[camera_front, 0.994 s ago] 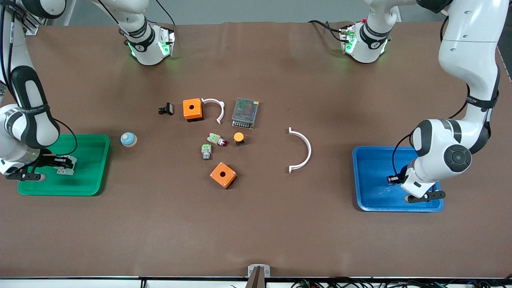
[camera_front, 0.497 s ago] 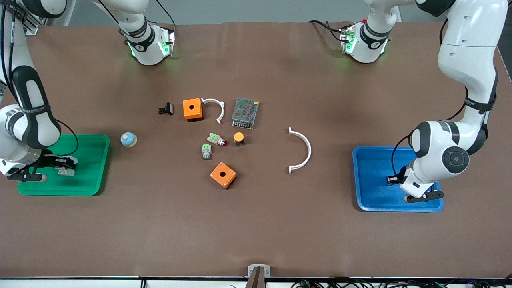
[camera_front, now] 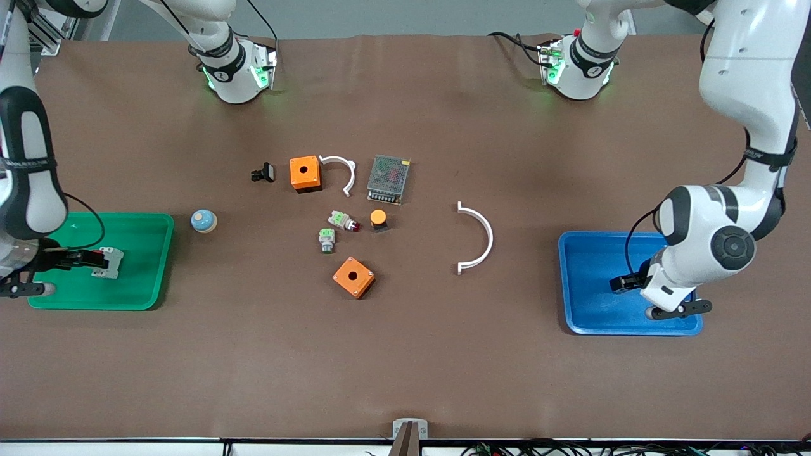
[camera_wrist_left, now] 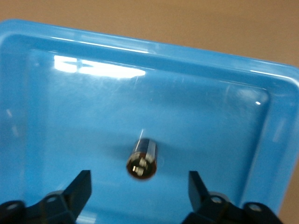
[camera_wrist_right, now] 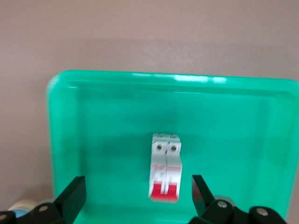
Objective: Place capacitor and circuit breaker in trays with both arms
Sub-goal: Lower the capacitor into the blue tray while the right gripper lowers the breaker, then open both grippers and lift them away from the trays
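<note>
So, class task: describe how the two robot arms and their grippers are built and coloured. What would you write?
Both arms, the left arm and the right arm, are glossy white jointed shells with black bands at the joints. Thin black cables loop along each. Their round bases glow green. The left gripper and right gripper are black, each with two flat, wedge-shaped jaws.

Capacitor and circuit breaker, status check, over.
Left gripper and right gripper: jaws open, empty. Capacitor lying in blue tray, circuit breaker in green tray. Nothing in the way.
</note>
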